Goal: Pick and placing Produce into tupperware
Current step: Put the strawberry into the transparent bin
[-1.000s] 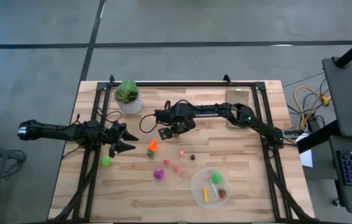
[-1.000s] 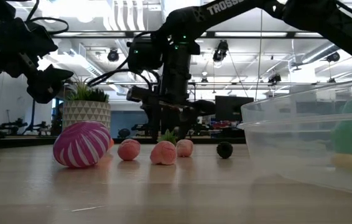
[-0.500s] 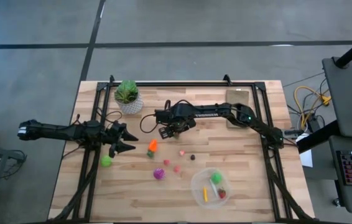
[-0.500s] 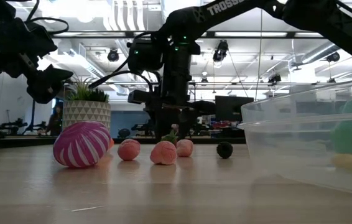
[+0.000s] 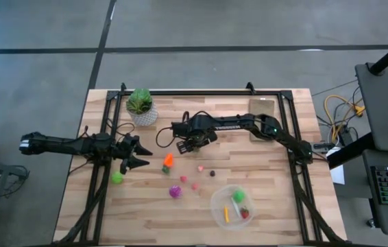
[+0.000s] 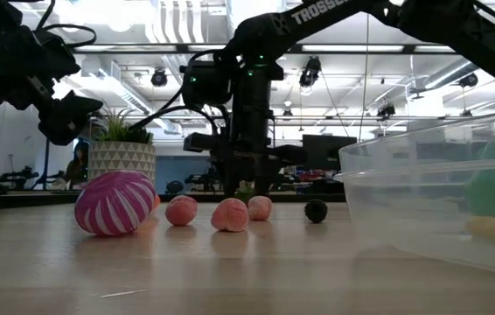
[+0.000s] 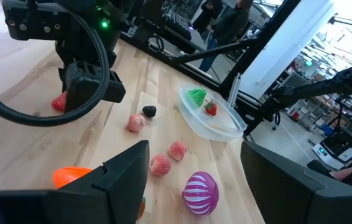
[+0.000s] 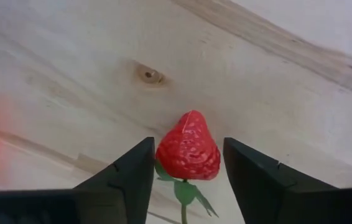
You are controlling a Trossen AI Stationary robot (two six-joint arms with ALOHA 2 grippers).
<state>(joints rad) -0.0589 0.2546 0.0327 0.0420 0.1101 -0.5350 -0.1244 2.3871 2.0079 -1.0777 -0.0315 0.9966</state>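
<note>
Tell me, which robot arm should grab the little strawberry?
The right one. Its right gripper is already down with open fingers on both sides of the strawberry, while the left gripper waits over by the green ball.

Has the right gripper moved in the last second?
Yes. In the low view the right gripper has come down toward the table top, closing in on the strawberry, which sits between its open jaws.
</note>
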